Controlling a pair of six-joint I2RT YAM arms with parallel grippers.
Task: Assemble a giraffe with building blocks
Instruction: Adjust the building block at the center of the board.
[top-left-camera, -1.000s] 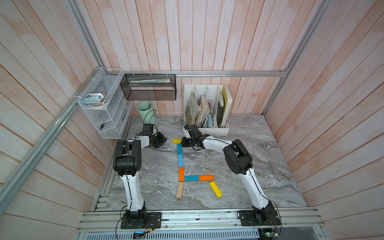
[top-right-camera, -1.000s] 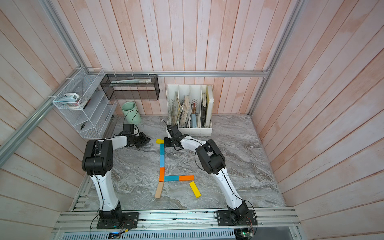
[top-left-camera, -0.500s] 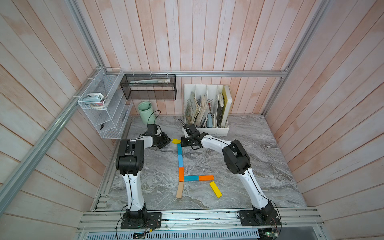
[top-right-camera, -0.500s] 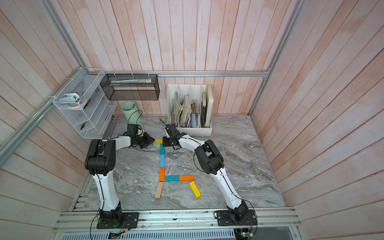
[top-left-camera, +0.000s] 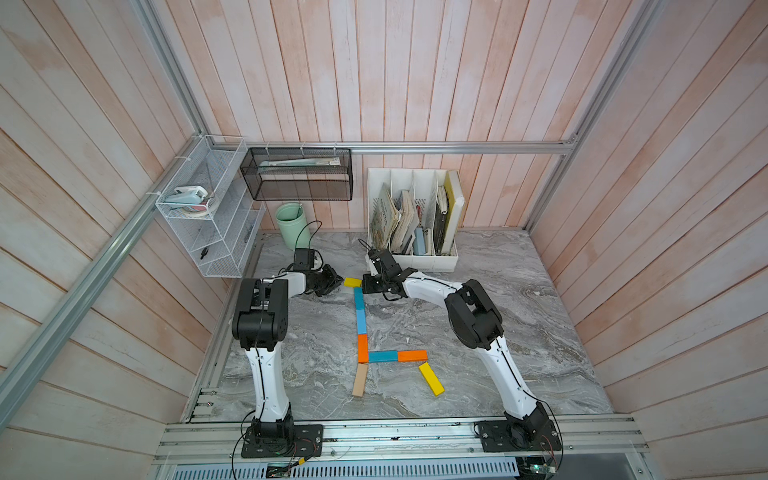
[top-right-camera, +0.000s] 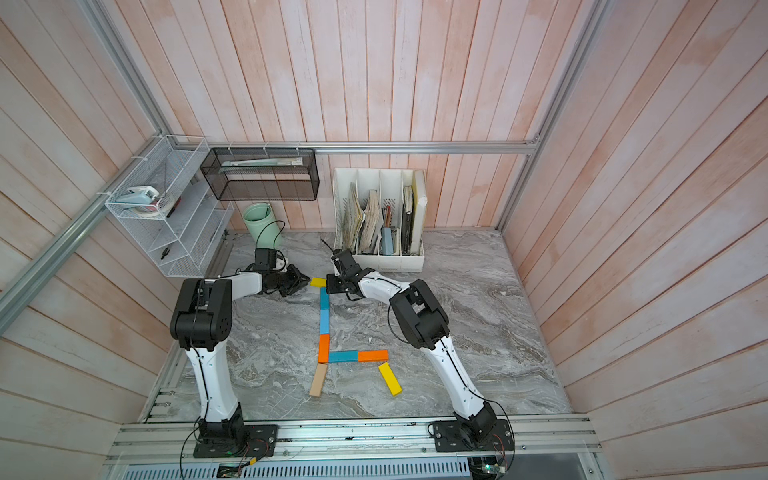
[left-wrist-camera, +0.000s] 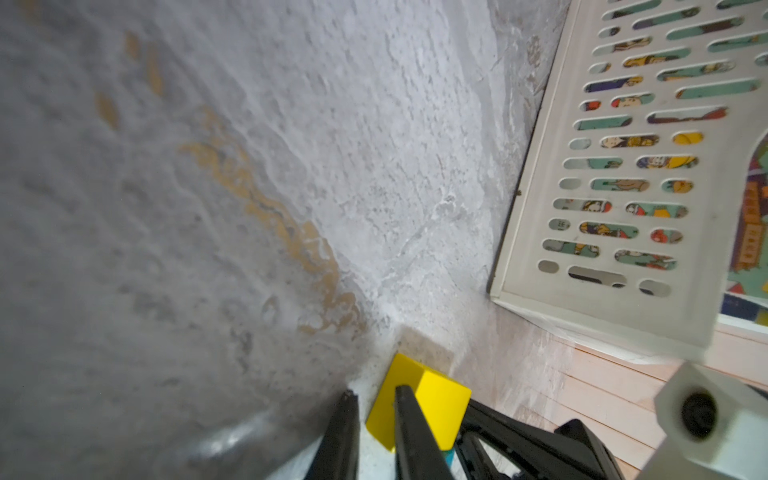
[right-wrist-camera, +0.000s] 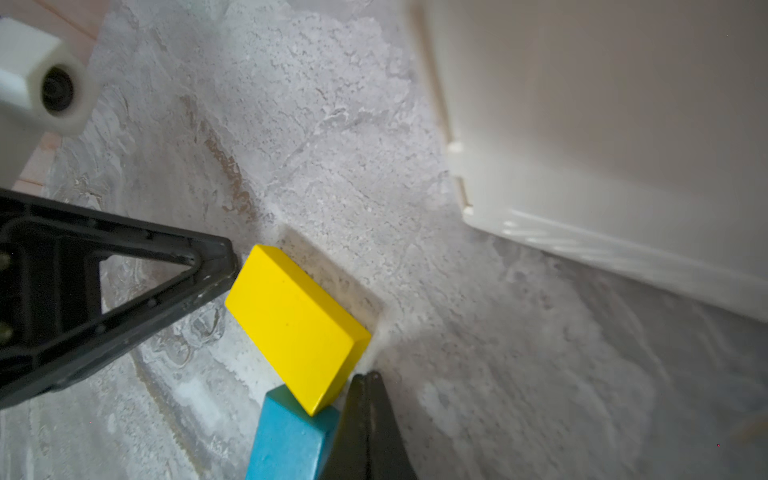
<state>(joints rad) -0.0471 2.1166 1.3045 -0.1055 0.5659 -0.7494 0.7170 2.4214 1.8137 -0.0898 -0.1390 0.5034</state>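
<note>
- Top views: the giraffe (top-left-camera: 363, 332) lies flat in the middle of the marble table (top-left-camera: 519, 291).
- Its neck (top-left-camera: 360, 320) runs from near to far, one orange bar then two blue. Its body (top-left-camera: 397, 356), teal then orange, goes right from the neck's base.
- The tan leg (top-left-camera: 360, 379) and yellow leg (top-left-camera: 431, 378) splay toward the near edge.
- The yellow head block (top-left-camera: 352, 282) sits at the neck's far end and juts left. Both top views show it so.
- The left gripper (top-left-camera: 334, 283) is low at the table, just left of the head block. The right gripper (top-left-camera: 366, 286) is just right of it, in front of the white file holder (top-left-camera: 415, 259).
- Left wrist view: the left gripper's jaws are a narrow slit apart with part of the head block showing between them. They clasp nothing.
- One finger (left-wrist-camera: 411, 432) overlaps the head block's end.
- Right wrist view: the right gripper (right-wrist-camera: 368, 380) is clenched and empty, its fingers pressed together. Its tip is at the head block's corner, beside the blue neck block (right-wrist-camera: 286, 440).
- At the head block's opposite end, the left gripper's fingertip is touching or a hair off. I cannot tell which.
</note>
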